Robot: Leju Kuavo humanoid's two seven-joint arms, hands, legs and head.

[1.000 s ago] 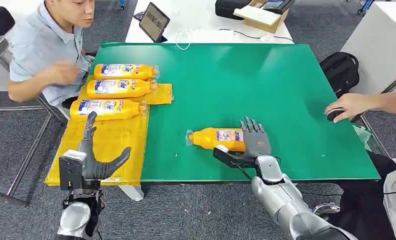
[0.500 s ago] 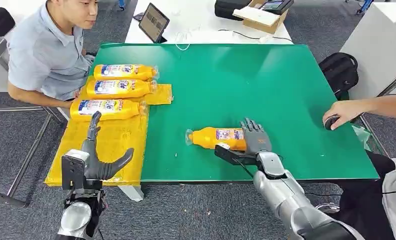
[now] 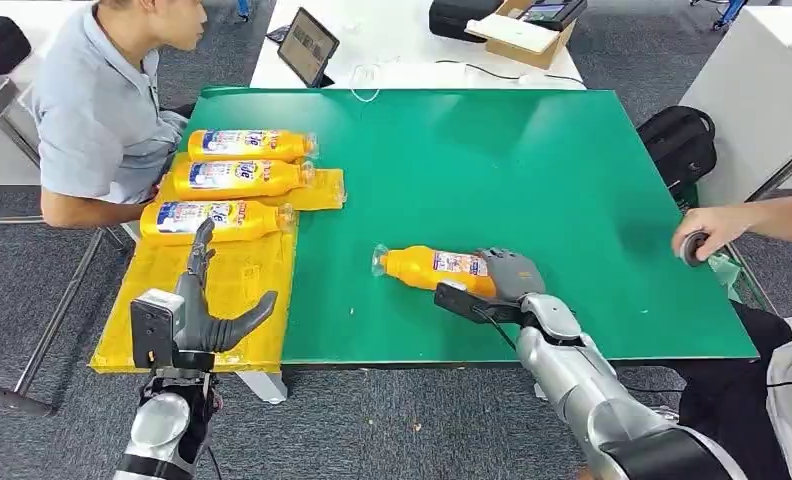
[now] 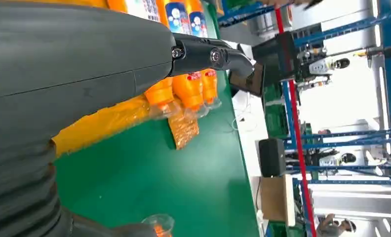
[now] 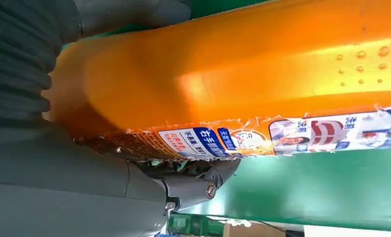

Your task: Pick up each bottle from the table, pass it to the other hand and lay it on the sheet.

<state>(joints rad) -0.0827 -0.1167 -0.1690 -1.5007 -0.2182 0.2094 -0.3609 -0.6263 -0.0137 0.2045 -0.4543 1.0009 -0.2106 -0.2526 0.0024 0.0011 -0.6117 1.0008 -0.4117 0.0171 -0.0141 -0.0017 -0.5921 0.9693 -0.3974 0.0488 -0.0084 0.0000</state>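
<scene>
Your right hand (image 3: 510,276) grips the bottle (image 3: 434,269) at lower centre of the table (image 3: 532,170); your left hand (image 3: 198,310) hovers open and empty, lower left, over the sheet (image 3: 228,280).

Floor: grey carpet (image 3: 392,420) is lying all around the tables.
Main table: a green table (image 3: 532,170) is taking up the middle.
Far table: a white table (image 3: 402,45) is carrying a tablet (image 3: 307,45), a cardboard box (image 3: 522,28) and a black case (image 3: 457,15).
Right side: a black bag (image 3: 680,140) is sitting on the floor beside a white cabinet (image 3: 762,80).
People: one person (image 3: 97,110) is sitting far left; another person's hand (image 3: 710,228) is resting at the right edge.
</scene>
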